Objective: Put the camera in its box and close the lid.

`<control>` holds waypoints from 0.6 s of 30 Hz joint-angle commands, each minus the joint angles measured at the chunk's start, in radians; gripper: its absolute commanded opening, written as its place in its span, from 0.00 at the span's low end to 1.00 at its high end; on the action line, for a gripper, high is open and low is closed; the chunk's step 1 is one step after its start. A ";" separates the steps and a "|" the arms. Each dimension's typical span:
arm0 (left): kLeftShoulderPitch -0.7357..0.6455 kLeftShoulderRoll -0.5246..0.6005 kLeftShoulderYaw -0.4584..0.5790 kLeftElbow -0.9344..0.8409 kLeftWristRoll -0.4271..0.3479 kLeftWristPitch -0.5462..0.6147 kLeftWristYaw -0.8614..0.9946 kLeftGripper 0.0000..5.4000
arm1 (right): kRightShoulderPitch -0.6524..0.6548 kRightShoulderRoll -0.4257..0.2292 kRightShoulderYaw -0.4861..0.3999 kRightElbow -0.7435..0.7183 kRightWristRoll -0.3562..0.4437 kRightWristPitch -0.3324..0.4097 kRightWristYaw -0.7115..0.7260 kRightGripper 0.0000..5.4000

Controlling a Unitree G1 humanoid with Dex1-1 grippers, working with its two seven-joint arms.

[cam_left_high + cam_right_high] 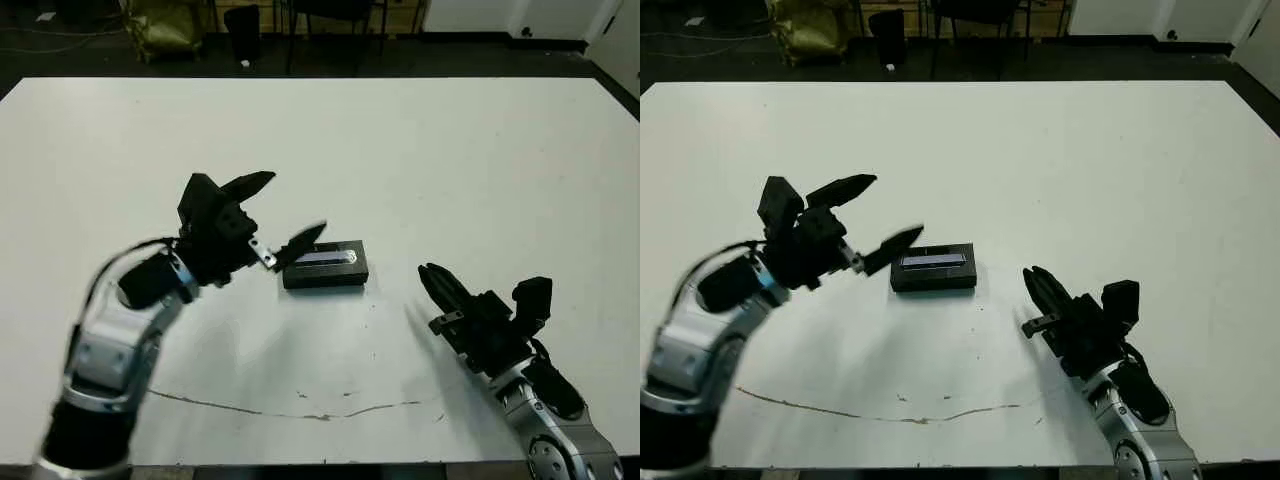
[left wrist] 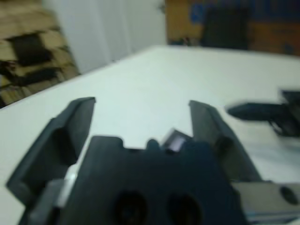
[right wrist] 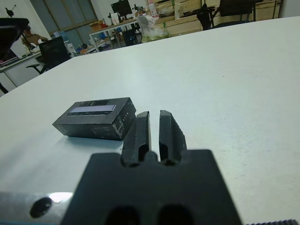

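Head views: a matte white table (image 1: 450, 150) with a thin dark scratch near its front edge; dark floor beyond. The closed box, lid (image 1: 326, 258) striped, lies mid-table, long axis left-right. Left gripper (image 1: 275, 215) spread, empty.

Left wrist view: blurred, perhaps the lid's stripe between fingers.

Right wrist view: right gripper (image 3: 153, 127) pressed together, empty, beside the box (image 3: 96, 119).

Worktop (image 1: 450, 160): smooth white matt laminate, with a thin dark scratch or crack line near the front edge. Lid (image 3: 96, 114): matt black, card-like, with a pale bluish-grey satin stripe. Both hands, left (image 1: 270, 215) and right (image 3: 153, 133): matt black plastic; forearms brushed silver metal.
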 commanded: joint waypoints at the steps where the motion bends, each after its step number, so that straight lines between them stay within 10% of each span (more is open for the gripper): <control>1: 0.033 -0.051 -0.045 0.003 0.046 0.016 0.088 0.57 | 0.006 -0.003 -0.001 -0.007 -0.002 0.031 -0.018 0.00; 13: 0.069 -0.263 -0.212 0.122 0.148 0.047 0.319 0.02 | 0.014 -0.002 -0.009 0.005 0.000 0.013 -0.009 0.00; 18: 0.045 -0.308 -0.245 0.250 0.209 0.033 0.399 0.00 | 0.013 0.002 -0.011 0.010 0.010 0.016 -0.005 0.00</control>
